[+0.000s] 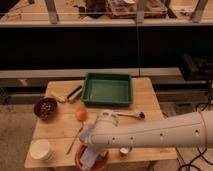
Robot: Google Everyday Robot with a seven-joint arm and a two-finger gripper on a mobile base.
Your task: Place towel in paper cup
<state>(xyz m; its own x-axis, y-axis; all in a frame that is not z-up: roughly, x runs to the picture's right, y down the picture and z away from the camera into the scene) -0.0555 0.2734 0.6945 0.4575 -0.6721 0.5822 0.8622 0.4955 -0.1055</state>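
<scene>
Wood table (57,131): gripper (93,148) low over towel (88,157) in orange bowl (103,161), grip can't tell; towel not yet in paper cup (40,149).

The arm (165,134) is a thick, smooth tube with a white or cream shell, and it looks a little warm in this light. Along its side there is a row of small dark round spots (131,140), maybe screws or holes; I cannot tell which. At its end the shell becomes a rounded joint (103,125), wider than the tube, with soft shadow on the underside. The gripper (91,153) is below this joint, low in the view near the bottom edge; it looks pale grey, and its shape is not clear
</scene>
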